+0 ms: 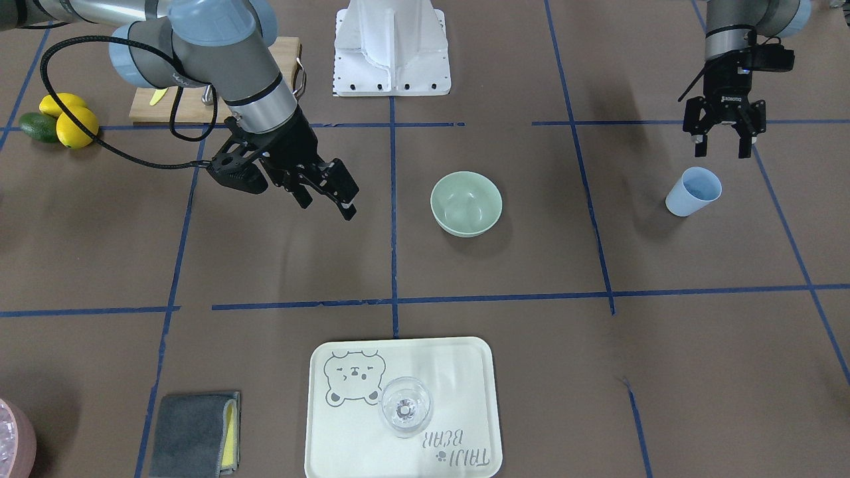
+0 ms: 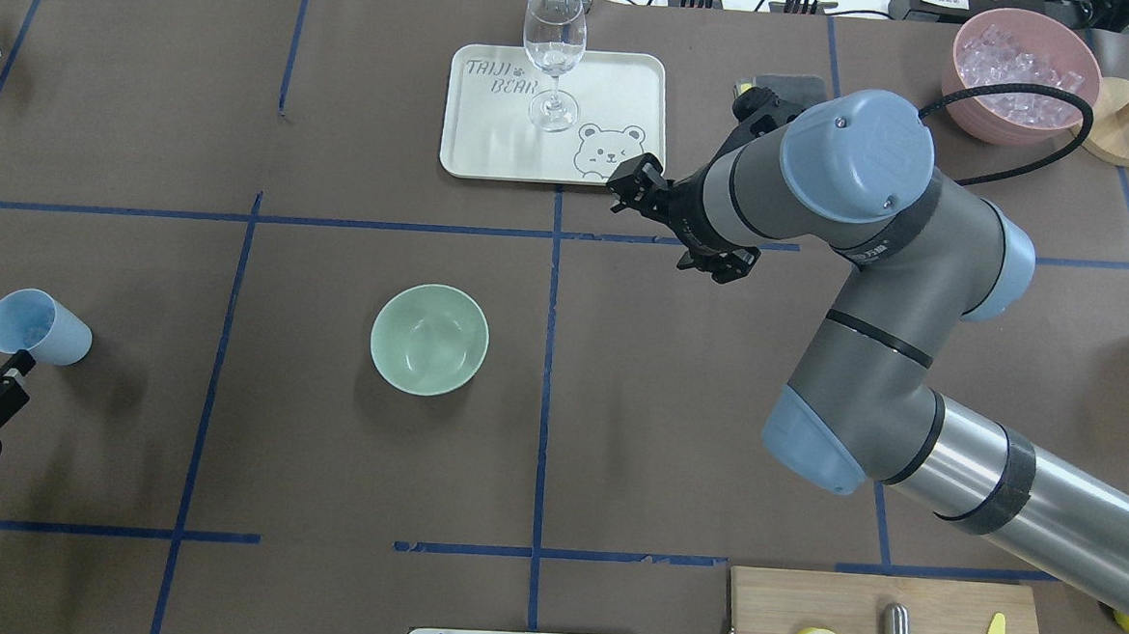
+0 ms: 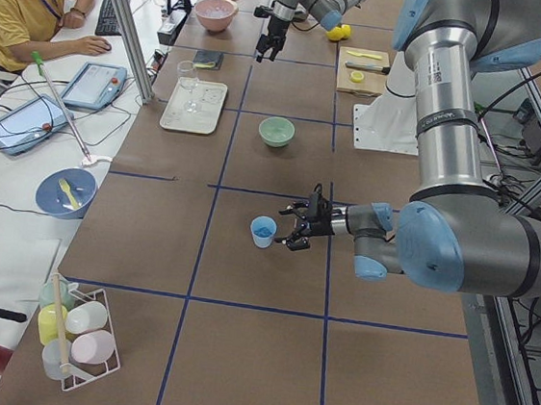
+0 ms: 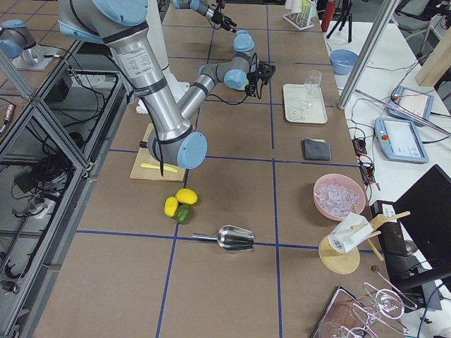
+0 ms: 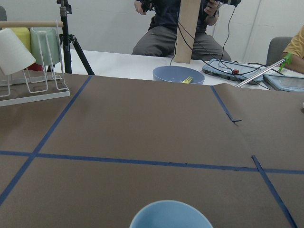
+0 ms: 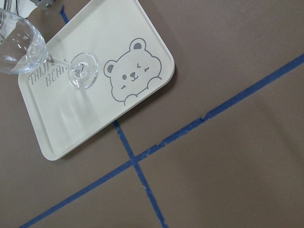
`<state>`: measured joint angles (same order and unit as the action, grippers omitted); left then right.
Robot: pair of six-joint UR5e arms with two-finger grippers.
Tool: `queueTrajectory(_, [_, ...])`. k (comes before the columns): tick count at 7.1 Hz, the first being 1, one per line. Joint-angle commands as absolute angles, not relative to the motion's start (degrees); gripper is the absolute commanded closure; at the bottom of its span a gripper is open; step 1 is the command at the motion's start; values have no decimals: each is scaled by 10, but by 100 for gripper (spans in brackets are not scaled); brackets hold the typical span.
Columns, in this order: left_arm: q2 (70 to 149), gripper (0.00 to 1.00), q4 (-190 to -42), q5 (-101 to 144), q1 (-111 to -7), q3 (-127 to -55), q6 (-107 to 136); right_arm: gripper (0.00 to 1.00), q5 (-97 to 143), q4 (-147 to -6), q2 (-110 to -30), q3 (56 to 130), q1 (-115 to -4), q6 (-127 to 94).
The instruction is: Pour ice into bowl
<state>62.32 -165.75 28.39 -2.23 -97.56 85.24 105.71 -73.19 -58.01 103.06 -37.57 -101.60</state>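
**Both grippers hanging open, ice sitting far from the bowl**

From the front, the bowl is sitting upright near the middle of the table. The left gripper is hanging with its fingers spread, gripping nothing, just behind the blue cup. The blue cup is standing upright, well to one side of the bowl. On the bowl's other side the right gripper is hovering at a tilt above the table, its fingers parted and holding nothing. A glass is standing on a cream tray.

From overhead, the ice is lying heaped in a pink container at the table's far right corner, well apart from the bowl. The right gripper is hanging near the tray's corner.

From the left end, the near arm is holding the left gripper slanting downward beside the blue cup. What the blue cup is holding cannot be told.

From the right end, the pink container is standing near the table's edge.

The left wrist camera is showing the blue cup's rim at the bottom edge, with no fingers in view.

The right wrist camera is looking down on the tray and the foot of the glass, and its fingers are out of view as well.
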Motion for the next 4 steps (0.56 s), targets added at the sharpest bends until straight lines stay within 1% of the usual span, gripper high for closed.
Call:
queueTrajectory(1, [663, 1, -1638, 234, -4, -930, 864, 0, 1060, -732, -580, 1030, -376, -1014])
queueTrajectory(2, [681, 1, -1637, 216, -4, -894, 863, 0, 1060, -733, -581, 1030, -377, -1009])
queueTrajectory(3, [714, 2, -1637, 186, -4, -843, 860, 0, 1060, -733, -582, 1030, -378, -1004])
queueTrajectory(4, [740, 2, -1644, 181, -4, -834, 842, 0, 1060, -733, -582, 1030, -378, -1004])
